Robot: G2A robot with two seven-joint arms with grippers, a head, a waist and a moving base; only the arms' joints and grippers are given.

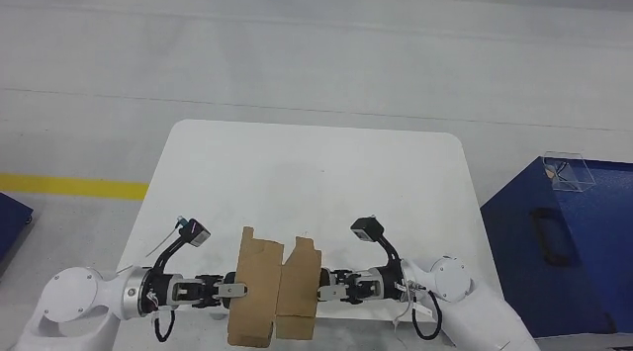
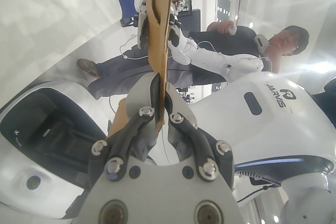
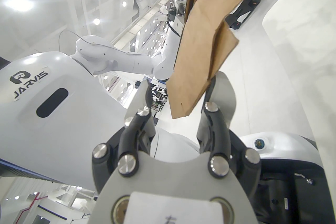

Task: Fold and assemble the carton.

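Top view: flat brown cardboard carton (image 1: 257,282) (notched flaps) clamped in left jaws

In the left wrist view the carton (image 2: 157,36) stands edge-on. Its faces show only at a slant, its far end is cut off by the picture's edge, and its near edge is buried between the left gripper's (image 2: 160,96) pads. In the right wrist view a carton corner covers part of one finger (image 3: 223,93) of the right gripper (image 3: 181,95); perhaps they touch, but I cannot tell.
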